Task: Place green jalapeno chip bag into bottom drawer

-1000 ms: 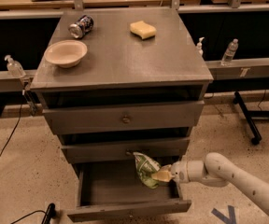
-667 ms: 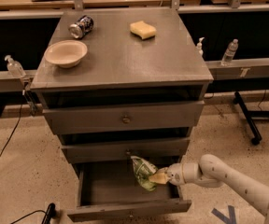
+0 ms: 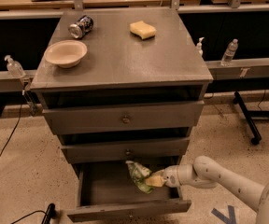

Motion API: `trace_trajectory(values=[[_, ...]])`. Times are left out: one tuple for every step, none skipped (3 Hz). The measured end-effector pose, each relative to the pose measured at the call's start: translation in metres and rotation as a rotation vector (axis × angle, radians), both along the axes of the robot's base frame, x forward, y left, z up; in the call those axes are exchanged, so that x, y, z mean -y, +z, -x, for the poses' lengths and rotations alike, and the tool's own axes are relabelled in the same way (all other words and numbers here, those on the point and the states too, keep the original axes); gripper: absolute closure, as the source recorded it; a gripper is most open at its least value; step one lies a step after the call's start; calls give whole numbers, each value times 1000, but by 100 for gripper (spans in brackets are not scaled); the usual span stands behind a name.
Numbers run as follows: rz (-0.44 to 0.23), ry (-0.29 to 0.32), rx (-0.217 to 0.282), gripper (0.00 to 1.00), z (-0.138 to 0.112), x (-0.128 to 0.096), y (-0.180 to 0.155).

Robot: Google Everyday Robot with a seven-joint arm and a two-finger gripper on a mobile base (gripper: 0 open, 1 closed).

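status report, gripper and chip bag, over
Gripper over open bottom drawer, letting go of green jalapeno chip bag. Bag hanging in drawer opening, being released. Middle drawer front close above bag.

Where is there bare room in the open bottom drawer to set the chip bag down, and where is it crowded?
The bottom drawer has bare floor left of the green jalapeno chip bag, between its left wall and front panel. The right side is crowded: the gripper, letting go of the bag, reaches in there just below the middle drawer.

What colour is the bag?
Green bag, pale print, in the end effector over the bottom drawer; camera view.
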State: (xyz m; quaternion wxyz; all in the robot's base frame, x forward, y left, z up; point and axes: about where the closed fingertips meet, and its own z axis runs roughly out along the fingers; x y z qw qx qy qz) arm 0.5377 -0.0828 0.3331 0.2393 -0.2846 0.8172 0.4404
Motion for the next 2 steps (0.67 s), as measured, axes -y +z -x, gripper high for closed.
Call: trace_trajectory(values=[[-3,5,-3,0,1,-3,-1],[-3,5,-3,0,1,-3,-1]])
